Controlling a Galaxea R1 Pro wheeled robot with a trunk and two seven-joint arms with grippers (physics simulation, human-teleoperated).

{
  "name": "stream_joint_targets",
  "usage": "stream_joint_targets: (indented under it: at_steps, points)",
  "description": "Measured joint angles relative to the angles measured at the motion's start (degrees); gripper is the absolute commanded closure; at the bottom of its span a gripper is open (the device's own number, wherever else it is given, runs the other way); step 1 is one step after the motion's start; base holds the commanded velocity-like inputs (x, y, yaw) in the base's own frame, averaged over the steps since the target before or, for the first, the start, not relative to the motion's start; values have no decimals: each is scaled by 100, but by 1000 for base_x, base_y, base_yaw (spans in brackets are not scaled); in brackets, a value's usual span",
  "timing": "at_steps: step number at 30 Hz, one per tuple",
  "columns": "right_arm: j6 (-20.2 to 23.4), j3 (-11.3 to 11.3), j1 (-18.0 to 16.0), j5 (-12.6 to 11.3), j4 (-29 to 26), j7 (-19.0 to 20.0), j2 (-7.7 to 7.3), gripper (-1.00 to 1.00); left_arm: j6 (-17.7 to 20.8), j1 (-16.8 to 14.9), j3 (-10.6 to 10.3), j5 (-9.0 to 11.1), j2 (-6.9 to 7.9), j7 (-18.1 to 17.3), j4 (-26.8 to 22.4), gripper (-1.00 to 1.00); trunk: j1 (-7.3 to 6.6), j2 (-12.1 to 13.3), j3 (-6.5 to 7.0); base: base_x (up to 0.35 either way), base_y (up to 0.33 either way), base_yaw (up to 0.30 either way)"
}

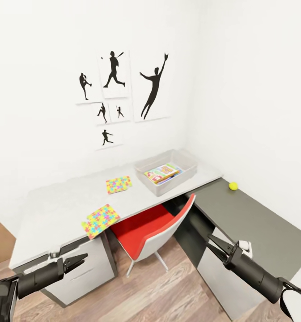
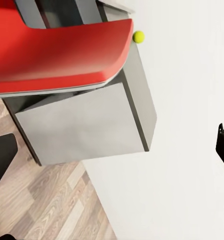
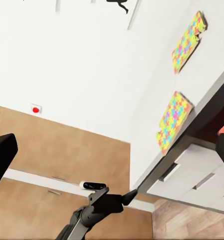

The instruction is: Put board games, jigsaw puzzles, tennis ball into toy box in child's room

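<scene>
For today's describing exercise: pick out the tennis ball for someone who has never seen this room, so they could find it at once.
Start at the long light-grey desk under the black sports silhouettes. Follow it right, past the pale grey toy box, to the lower dark grey shelf unit along the side wall. Near its far end lies the tennis ball: small, round, yellow-green, unlike the flat multicoloured puzzle squares on the desk.

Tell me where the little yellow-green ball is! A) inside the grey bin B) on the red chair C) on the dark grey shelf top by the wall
C: the tennis ball sits on the dark grey shelf unit, apart from the toy box.
</scene>
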Motion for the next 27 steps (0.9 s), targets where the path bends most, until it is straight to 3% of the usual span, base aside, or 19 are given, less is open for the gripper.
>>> stream_joint_targets:
  at_steps: [27]
  points:
    - [15,-1,-1,-1,1,20,-4,-100,0,-24,7,-3,9,1,-2,-100,0,0,11,14,-61,10]
